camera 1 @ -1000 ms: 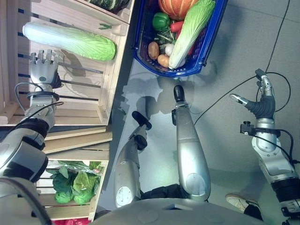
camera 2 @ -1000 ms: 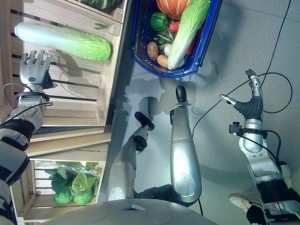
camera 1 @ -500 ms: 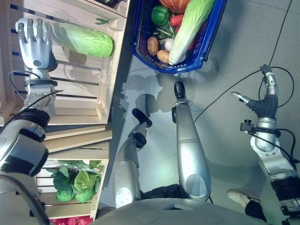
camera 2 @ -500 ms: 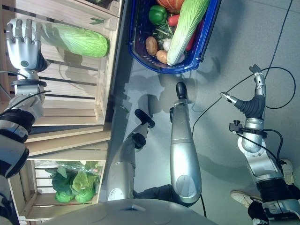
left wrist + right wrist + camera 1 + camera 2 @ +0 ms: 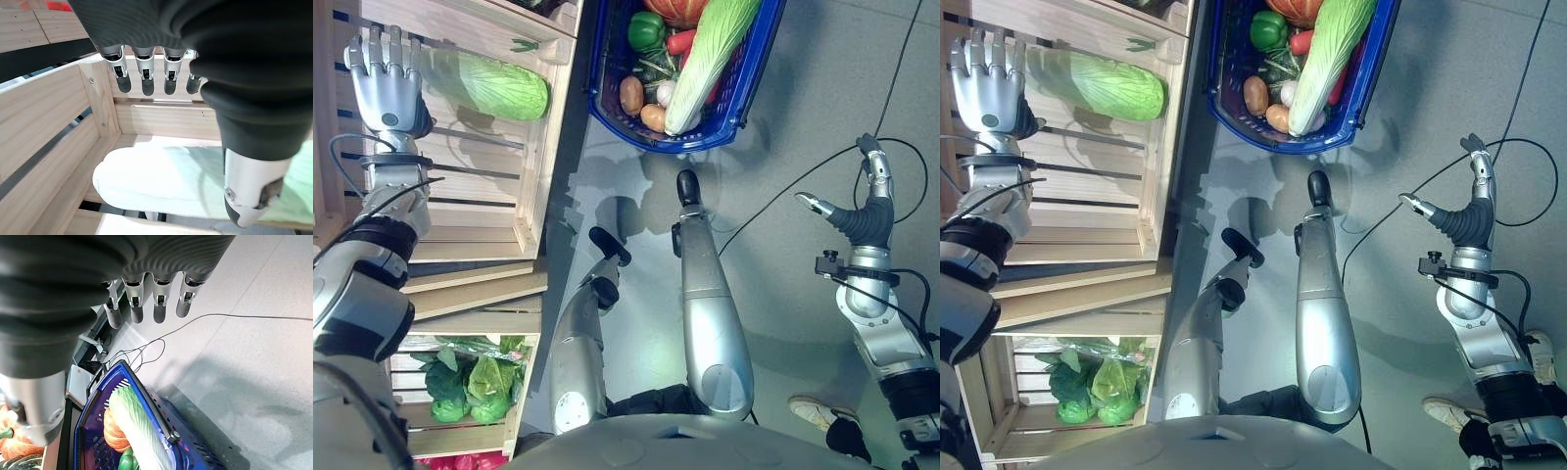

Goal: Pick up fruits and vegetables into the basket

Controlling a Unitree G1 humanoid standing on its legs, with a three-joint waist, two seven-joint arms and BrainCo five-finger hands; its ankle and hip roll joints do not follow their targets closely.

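The left robot hand [image 5: 386,88] hovers with fingers straight and spread, holding nothing, inside the wooden crate [image 5: 543,147] at the left. It is over the white stem end of the napa cabbage [image 5: 494,86], which lies on the crate's slats with its green leafy end pointing right; whether the fingers touch it is hard to tell. To the right, the blue basket [image 5: 724,117] on the floor holds a second napa cabbage [image 5: 710,54], a green pepper [image 5: 646,29], potatoes [image 5: 633,95] and a pumpkin [image 5: 680,8]. The right robot hand [image 5: 862,201] hangs open over the floor, well apart.
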